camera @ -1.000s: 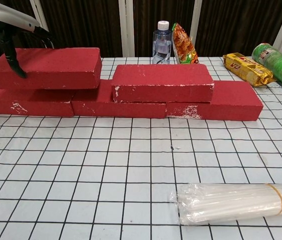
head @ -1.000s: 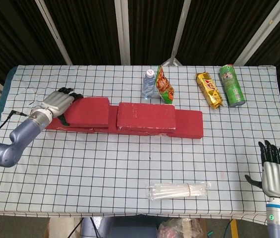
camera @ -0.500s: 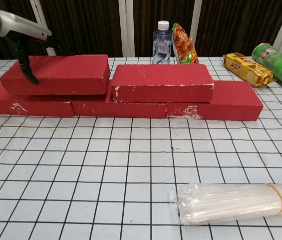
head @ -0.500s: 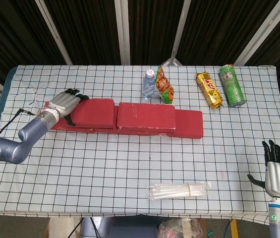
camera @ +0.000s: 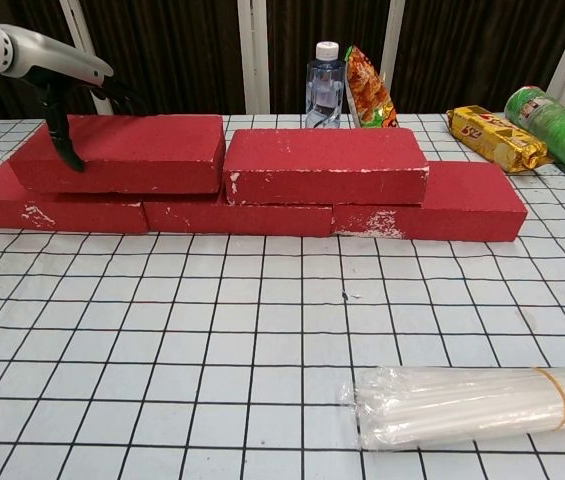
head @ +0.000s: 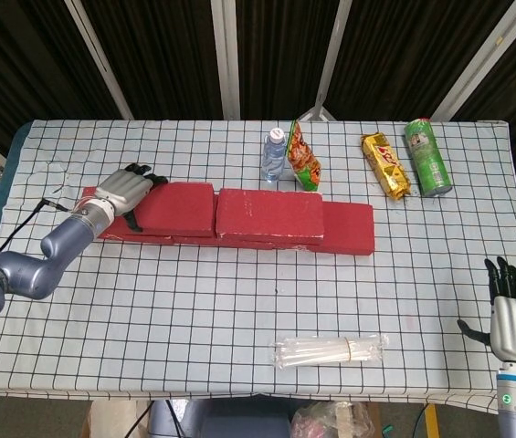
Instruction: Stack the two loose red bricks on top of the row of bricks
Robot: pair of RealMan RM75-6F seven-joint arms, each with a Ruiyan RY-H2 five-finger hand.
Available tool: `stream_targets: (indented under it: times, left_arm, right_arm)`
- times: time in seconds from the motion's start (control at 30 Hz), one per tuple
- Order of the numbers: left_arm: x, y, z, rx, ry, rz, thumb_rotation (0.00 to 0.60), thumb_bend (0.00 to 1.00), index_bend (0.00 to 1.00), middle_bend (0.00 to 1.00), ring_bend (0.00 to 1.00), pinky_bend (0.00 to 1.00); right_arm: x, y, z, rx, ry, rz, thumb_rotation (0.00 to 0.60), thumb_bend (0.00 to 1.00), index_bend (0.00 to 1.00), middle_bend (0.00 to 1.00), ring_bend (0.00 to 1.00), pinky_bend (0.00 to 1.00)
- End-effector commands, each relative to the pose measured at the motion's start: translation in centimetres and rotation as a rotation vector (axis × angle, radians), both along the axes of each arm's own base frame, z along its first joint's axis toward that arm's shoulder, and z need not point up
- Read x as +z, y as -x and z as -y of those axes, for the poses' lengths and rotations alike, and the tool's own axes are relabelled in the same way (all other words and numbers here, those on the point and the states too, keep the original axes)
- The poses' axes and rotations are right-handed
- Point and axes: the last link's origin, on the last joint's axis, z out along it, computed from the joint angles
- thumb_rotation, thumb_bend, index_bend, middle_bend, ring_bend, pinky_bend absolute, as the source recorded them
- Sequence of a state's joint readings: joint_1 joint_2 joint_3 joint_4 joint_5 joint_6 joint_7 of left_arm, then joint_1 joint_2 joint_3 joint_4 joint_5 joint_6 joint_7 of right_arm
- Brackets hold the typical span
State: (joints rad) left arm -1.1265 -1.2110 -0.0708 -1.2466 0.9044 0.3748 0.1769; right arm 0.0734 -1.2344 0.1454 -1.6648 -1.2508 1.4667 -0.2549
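A row of red bricks (head: 349,228) (camera: 462,205) lies across the middle of the checked table. Two more red bricks rest on top of it. The right one (head: 268,215) (camera: 324,165) sits free. My left hand (head: 125,192) (camera: 57,85) grips the left end of the left one (head: 175,208) (camera: 127,152), thumb on its front face and fingers over the top. That brick's right end meets the other top brick. My right hand (head: 511,315) hangs open off the table's near right corner, holding nothing.
Behind the bricks stand a water bottle (head: 275,155) (camera: 323,85) and a chip bag (head: 303,160). A gold snack pack (head: 385,166) and a green can (head: 427,157) lie at the back right. A bundle of straws (head: 331,350) (camera: 472,402) lies near the front edge.
My left hand has moved the left top brick down and to the right over the row until it closes up against the other top brick. The right hand has barely moved.
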Motion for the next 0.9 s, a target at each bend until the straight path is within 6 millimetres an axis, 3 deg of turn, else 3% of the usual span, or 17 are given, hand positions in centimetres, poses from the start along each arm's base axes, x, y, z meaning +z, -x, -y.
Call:
stream_targets:
  times: [0.03,0.9]
  left_arm:
    - [-0.13,-0.12,-0.05,-0.003,-0.002,0.000,0.600,0.01,0.28,0.21,0.00,0.00]
    - [-0.91,-0.72,-0.10,-0.003,0.000,-0.006,0.600,0.00,0.19,0.16,0.00,0.00]
  right_arm:
    - [0.05,0.02,-0.01,-0.001,0.003,0.001,0.600,0.13,0.03,0.00,0.00,0.00]
    - [0.09,0.03,0.02,-0.002,0.008,0.007,0.600,0.13,0.03,0.00,0.00,0.00]
